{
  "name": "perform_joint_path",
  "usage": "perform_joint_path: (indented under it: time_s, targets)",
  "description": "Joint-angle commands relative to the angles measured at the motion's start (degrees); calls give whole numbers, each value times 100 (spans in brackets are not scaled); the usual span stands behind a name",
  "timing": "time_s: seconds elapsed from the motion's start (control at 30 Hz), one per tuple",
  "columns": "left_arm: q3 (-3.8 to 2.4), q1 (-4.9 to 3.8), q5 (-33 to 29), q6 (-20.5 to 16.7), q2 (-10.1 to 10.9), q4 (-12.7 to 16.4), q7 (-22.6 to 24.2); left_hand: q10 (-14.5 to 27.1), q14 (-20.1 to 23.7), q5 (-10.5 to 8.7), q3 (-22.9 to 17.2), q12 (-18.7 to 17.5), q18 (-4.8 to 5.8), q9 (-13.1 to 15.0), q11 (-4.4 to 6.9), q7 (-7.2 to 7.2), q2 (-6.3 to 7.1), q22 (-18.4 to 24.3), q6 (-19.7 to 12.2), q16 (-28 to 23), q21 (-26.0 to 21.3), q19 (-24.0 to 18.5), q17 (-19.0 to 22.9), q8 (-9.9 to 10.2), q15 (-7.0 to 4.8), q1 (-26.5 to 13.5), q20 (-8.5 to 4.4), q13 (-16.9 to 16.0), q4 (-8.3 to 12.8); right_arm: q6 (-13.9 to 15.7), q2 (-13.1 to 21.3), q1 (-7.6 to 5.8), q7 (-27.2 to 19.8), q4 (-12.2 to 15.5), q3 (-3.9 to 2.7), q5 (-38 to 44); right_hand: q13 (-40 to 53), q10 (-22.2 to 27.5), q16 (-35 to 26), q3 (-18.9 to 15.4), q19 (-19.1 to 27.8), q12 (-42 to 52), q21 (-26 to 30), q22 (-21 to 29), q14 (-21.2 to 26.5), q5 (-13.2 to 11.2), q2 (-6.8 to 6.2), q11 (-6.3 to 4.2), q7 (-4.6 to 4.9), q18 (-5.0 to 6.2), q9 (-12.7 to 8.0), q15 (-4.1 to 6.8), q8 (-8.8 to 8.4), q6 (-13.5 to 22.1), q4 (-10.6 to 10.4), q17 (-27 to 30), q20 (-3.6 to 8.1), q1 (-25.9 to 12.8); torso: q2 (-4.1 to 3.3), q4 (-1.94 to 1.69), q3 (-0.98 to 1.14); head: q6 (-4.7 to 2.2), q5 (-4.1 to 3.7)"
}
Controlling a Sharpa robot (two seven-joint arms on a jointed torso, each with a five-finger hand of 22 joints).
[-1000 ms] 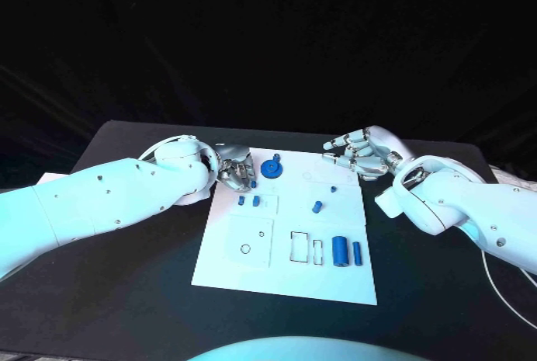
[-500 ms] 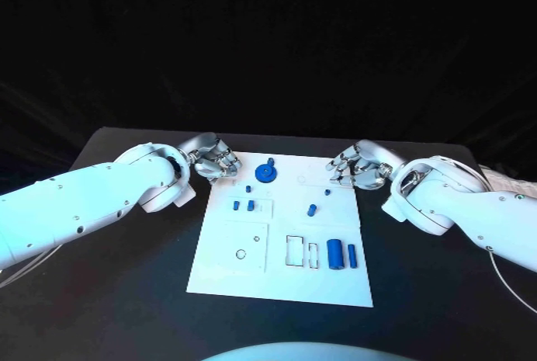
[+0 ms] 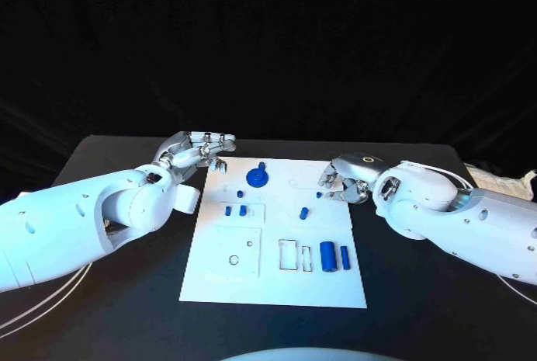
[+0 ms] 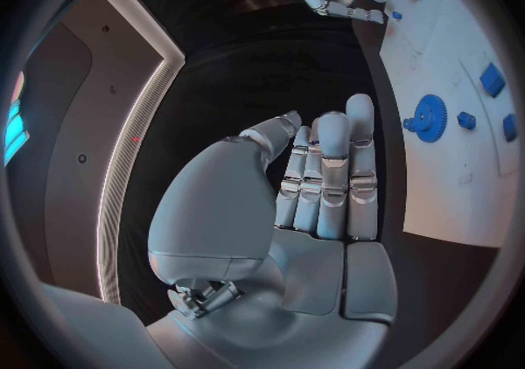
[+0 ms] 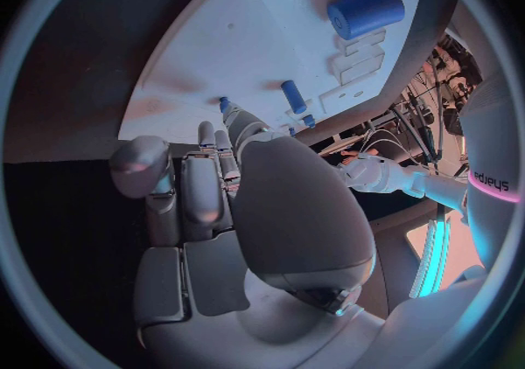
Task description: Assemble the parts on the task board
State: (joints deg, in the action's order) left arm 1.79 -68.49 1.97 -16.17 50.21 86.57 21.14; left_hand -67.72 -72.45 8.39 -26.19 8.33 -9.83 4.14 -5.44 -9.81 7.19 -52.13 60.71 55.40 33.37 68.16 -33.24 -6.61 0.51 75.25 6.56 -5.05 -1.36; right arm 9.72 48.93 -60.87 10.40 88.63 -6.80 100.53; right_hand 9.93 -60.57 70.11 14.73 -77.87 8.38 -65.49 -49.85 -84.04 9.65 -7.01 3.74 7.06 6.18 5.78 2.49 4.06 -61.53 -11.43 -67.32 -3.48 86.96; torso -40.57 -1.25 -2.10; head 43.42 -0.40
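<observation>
We are looking down at the white task board [image 3: 280, 244] lying in the middle of the black table [image 3: 112, 299], with both arms reaching in from the sides.

Our left hand [image 3: 202, 150] is hovering just off the board's far left corner, its fingers stretched out and lying side by side, holding nothing. In the left wrist view the same hand [image 4: 318, 185] is showing a flat, released palm with the board's edge just beside the fingertips, apart from them.

Our right hand [image 3: 344, 177] is sitting at the board's far right edge with its fingers curled downward toward the surface. In the right wrist view the hand [image 5: 219, 203] is showing fingers drawn together, their tips close above the board; we cannot tell whether they are pinching anything.

The blue gear [image 3: 258, 175] is resting on the board between the two hands, nearer the left one. A small blue peg [image 3: 303, 213] is lying toward the right hand's side, just below its fingertips. Two short blue pieces [image 3: 235, 210] are lying side by side below the left hand. Farther from both hands, near the board's close edge, the thick blue cylinder [image 3: 328, 255] and the slim blue rod [image 3: 344, 257] are lying side by side.
</observation>
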Motion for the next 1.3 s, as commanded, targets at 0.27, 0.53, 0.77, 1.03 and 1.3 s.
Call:
perform_joint_path:
  time_s: [0.27, 0.53, 0.77, 1.03, 1.3]
  targets:
    - [0, 17, -828, 9, 16, 150, 399, 83, 47, -43, 279, 94, -63, -12, -9, 8, 22, 93, -64, -63, -117, 1, 106, -42, 27, -134, 8, -19, -108, -175, -230, 58, 230, -147, 1, 576, -210, -77, -19, 189, -37, -78, 48, 19, -227, -95, -38, -4, -19, 110, -10, 48, -22, -20, 17, 14, 57, -32, -13, -18, 0, 8, -1]
    - [1, 21, -832, 9, 28, 202, 376, 113, 65, -57, 373, 126, -62, -16, -15, 2, 8, 132, -83, -90, -164, 16, 159, -49, 32, -140, 11, -24, -139, -313, -328, 70, 233, -237, 8, 541, -342, -223, -3, 350, -67, -85, 59, 20, -236, -107, 10, -15, -31, 106, 11, 53, 8, -136, 48, 15, 60, -67, -10, 1, 6, 49, 54]
    - [1, 22, -833, 21, 20, 210, 365, 129, 72, -69, 422, 141, -62, -17, -18, 0, 4, 151, -93, -101, -186, 25, 183, -52, 34, -142, 13, -27, -154, -457, -384, 80, 225, -308, 17, 534, -462, -408, 14, 559, -90, -102, 72, 24, -239, -265, 80, -30, -43, 102, 44, 50, 29, -261, 138, 17, 58, -78, -5, 2, 5, 70, 53]
    - [1, 24, -833, 31, 10, 205, 342, 145, 85, -77, 459, 156, -62, -18, -18, -1, -7, 169, -103, -119, -207, 33, 218, -55, 35, -130, 15, -30, -162, -579, -455, 120, 206, -363, 25, 513, -525, -553, 35, 663, -109, -108, 69, 11, -243, -317, 74, -47, -54, 97, 76, 32, 49, -357, 208, 10, 48, -131, -4, -8, 7, 91, 59]
    - [1, 25, -833, 21, 1, 190, 309, 166, 92, -77, 490, 172, -63, -20, -19, -2, -24, 189, -115, -126, -231, 41, 235, -59, 35, -95, 15, -32, -157, -591, -477, 136, 200, -369, 28, 450, -561, -663, 71, 731, -131, -118, 48, -23, -251, -356, 88, -62, -64, 90, 106, 12, 67, -434, 262, -15, 36, -181, -2, -1, 4, 94, 67]
